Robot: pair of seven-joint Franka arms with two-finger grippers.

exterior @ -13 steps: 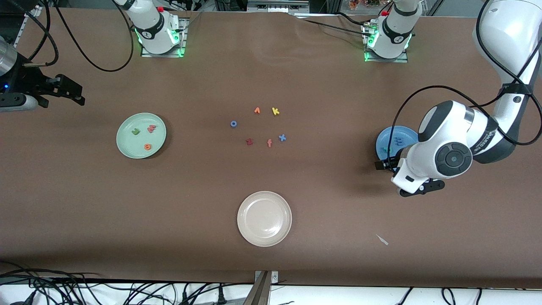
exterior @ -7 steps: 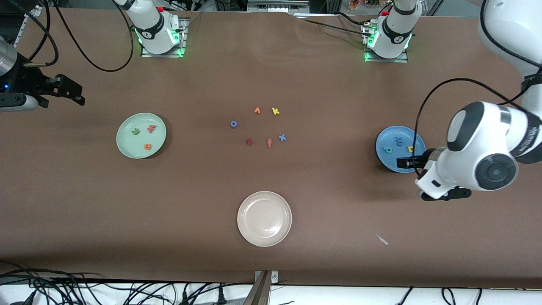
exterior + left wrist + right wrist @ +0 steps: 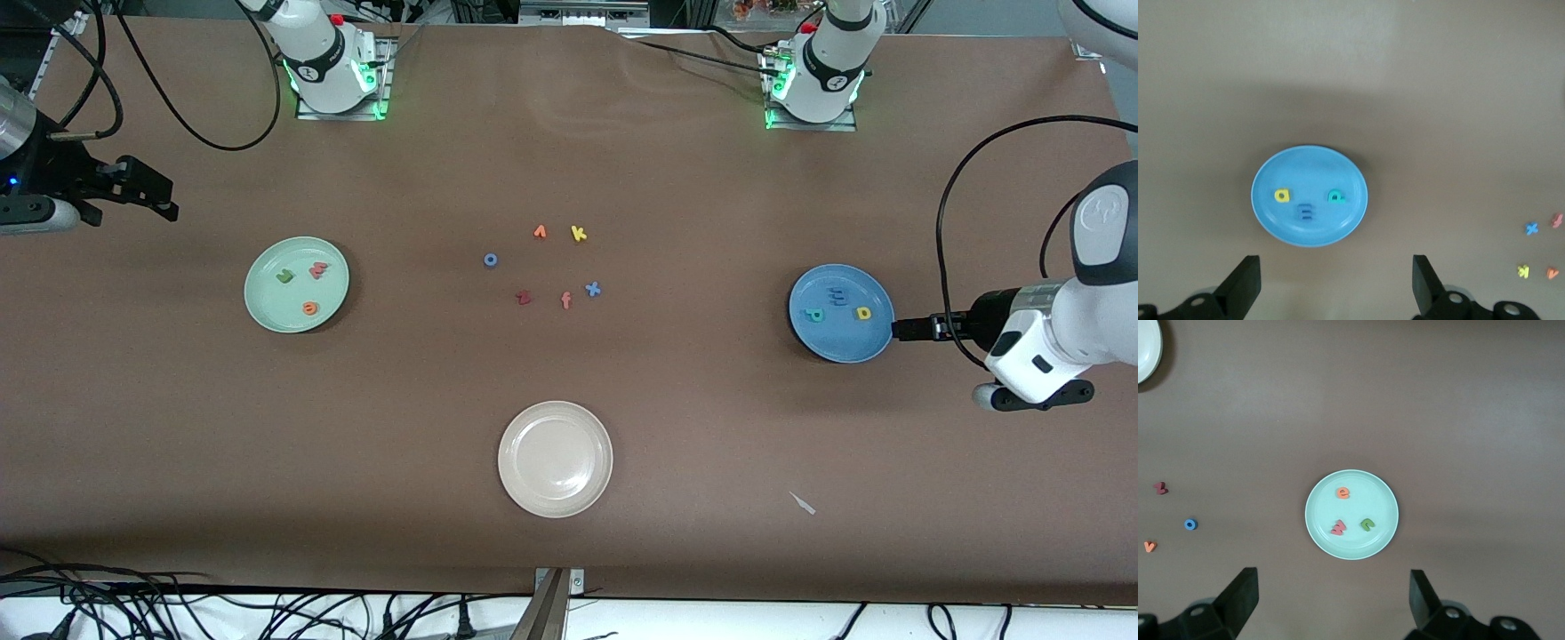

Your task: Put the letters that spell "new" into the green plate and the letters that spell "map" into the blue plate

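Note:
The green plate (image 3: 269, 307) holds a green n (image 3: 284, 276), a pink-red w (image 3: 318, 270) and an orange e (image 3: 309, 308). On the blue plate (image 3: 840, 344) lie a blue m (image 3: 837, 292), a teal p (image 3: 813, 315) and a yellow a (image 3: 862, 313). My left gripper (image 3: 902, 330) hangs open and empty just off the blue plate's rim, toward the left arm's end of the table. The left wrist view shows the blue plate (image 3: 1311, 167) ahead of the gripper (image 3: 1336, 265). My right gripper (image 3: 156, 197) waits open and empty past the green plate (image 3: 1351, 480).
A beige plate (image 3: 555, 418) sits nearer the front camera at mid-table. Several loose letters lie in the middle: blue o (image 3: 490, 260), yellow k (image 3: 579, 234), dark red z (image 3: 524, 298), orange v (image 3: 565, 300), blue x (image 3: 592, 289). A white scrap (image 3: 804, 503) lies near the front.
My left arm has drawn back from over the blue plate toward its own end of the table, uncovering all three letters there. The right arm has not moved.

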